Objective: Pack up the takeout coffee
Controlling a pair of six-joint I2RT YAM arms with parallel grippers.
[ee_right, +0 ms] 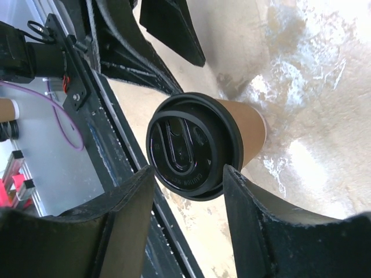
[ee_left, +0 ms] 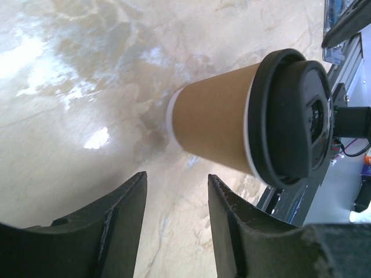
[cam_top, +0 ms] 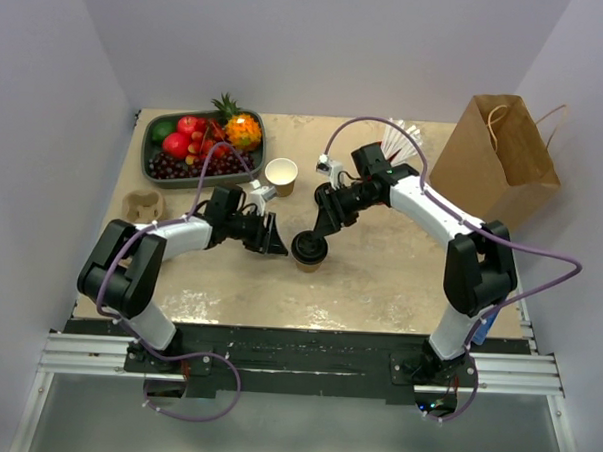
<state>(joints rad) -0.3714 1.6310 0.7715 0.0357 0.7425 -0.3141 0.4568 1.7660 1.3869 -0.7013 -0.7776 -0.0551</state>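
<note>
Roughly, left to right on the table (cam_top: 379, 279):

- Far left: tan cardboard cup carrier (cam_top: 142, 206), lying flat near the left edge.
- Back left: dark fruit tray (cam_top: 147, 139) holding grapes, apples and a pineapple.
- Left gripper (cam_top: 278, 247): low over the table and aimed right at the coffee. Its fingers are apart with nothing between them. In the left wrist view the cup sits just beyond the tips, not touching them.
- Lidless paper cup (cam_top: 281, 174): upright, behind the left gripper and just right of the tray.
- Takeout coffee (cam_top: 309, 250): upright at table centre with its black lid on, between the two grippers.
- Right gripper (cam_top: 319, 227): angled down from behind, right over the cup's far side. Its fingers are apart. In the right wrist view the tips frame the lid rim on both sides, and I see no clamp.
- White straws (cam_top: 405, 138): sticking up behind the right arm. What they stand in is hidden.
- Back right: brown paper bag (cam_top: 495, 154), upright, mouth open.
</note>
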